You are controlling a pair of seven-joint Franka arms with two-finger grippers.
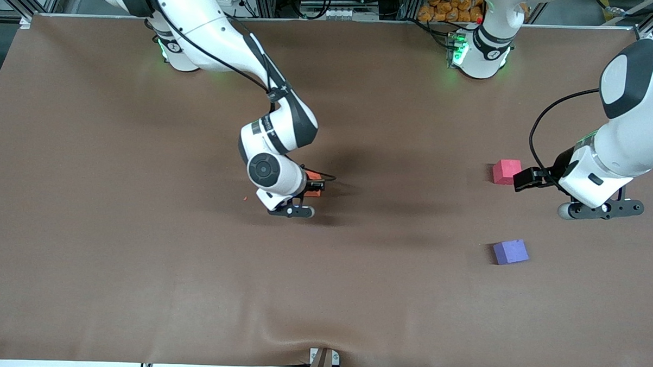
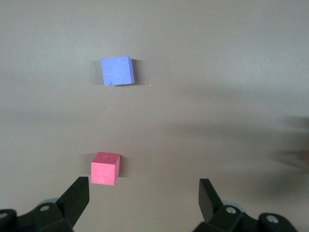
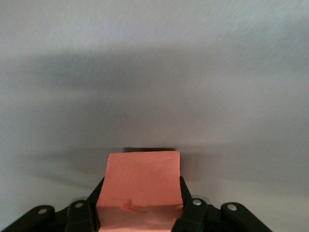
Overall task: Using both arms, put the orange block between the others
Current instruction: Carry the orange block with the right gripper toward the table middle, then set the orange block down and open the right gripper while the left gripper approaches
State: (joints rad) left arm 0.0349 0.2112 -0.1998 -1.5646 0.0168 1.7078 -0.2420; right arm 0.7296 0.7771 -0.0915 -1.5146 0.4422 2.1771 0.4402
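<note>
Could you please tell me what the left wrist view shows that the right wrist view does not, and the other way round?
Only the left wrist view shows the red-pink cube and the purple-blue cube, lying apart on the brown table, with the left gripper open and holding nothing. Only the right wrist view clearly shows the orange block, clamped in the shut right gripper. Both share the bare brown tabletop and dark gripper fingers at the picture's edge; neither shows the other arm.
</note>
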